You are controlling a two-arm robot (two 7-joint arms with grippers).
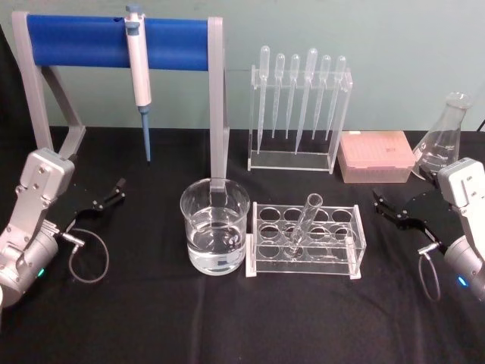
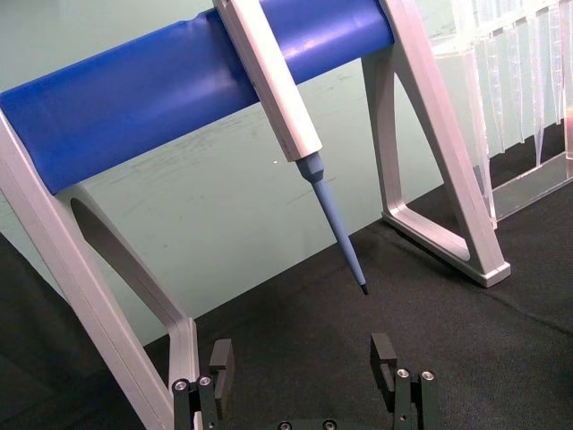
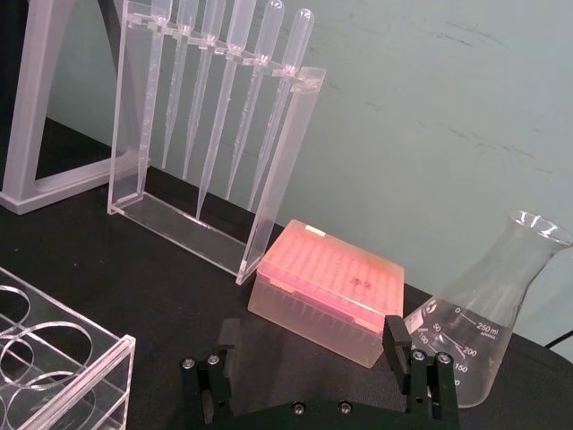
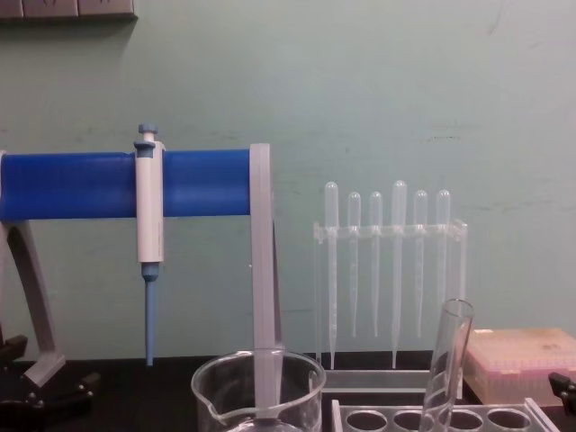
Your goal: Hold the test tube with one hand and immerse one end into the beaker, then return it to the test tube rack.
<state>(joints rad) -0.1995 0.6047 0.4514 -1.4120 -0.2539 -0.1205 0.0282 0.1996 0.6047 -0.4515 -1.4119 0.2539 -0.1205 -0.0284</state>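
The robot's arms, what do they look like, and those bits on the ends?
The left arm and right arm both have boxy silver-grey shells. Each carries a small blue-green light and a thin looped cable. The left tool and right tool are black two-finger claws with small screws at the finger bases.

- Beaker (image 4: 258, 391): the bottom edge of the chest view is cutting off its body, so only the rim and upper wall are showing.
- Test tube (image 4: 447, 360): at the lower right of the chest view, its lower end is dropping out of frame. In the head view its bottom is blending into the clear rack (image 1: 305, 239), making its exact hole hard to tell.
- Tip box (image 4: 522, 364): the right edge of the chest view is clipping it.
- Pipettor (image 2: 269, 81): its handle is running out of the left wrist view.
- Left gripper (image 2: 303, 354) and right gripper (image 3: 309, 336): the wrist views are cropping their bodies.
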